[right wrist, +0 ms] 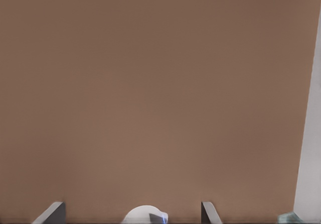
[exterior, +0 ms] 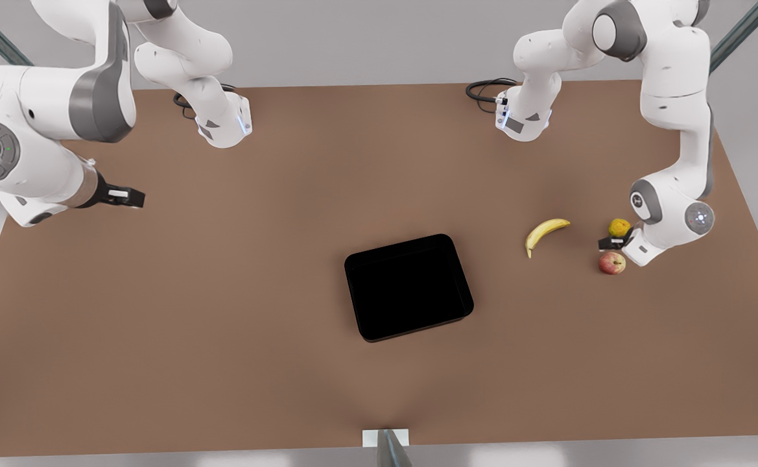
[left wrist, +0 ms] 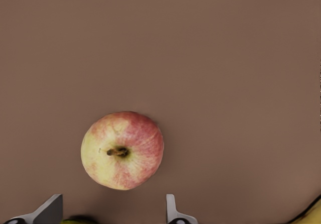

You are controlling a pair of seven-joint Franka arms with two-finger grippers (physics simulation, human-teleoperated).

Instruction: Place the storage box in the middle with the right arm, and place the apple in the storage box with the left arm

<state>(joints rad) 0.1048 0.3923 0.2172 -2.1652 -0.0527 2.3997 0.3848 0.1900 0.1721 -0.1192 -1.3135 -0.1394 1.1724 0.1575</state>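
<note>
The glossy black storage box [exterior: 408, 287] sits empty near the table's middle, slightly turned. At the front view's right the red-yellow apple [exterior: 611, 263] rests on the table. My left gripper [exterior: 612, 242] hovers just beside and above it, between the apple and the smaller yellow-orange fruit. In the left wrist view the apple [left wrist: 122, 150] lies stem up just ahead of the open left gripper [left wrist: 111, 214], not between its fingertips [left wrist: 173, 211]. My right gripper [exterior: 129, 196] waits raised at the front view's left, and in the right wrist view it [right wrist: 130, 215] stands open over bare table.
A yellow banana [exterior: 545, 233] lies between the box and the apple. The small yellow-orange fruit [exterior: 619, 227] sits right behind the left gripper. Both arm bases [exterior: 223, 123] [exterior: 524, 117] stand at the far edge of the brown table [exterior: 223, 324].
</note>
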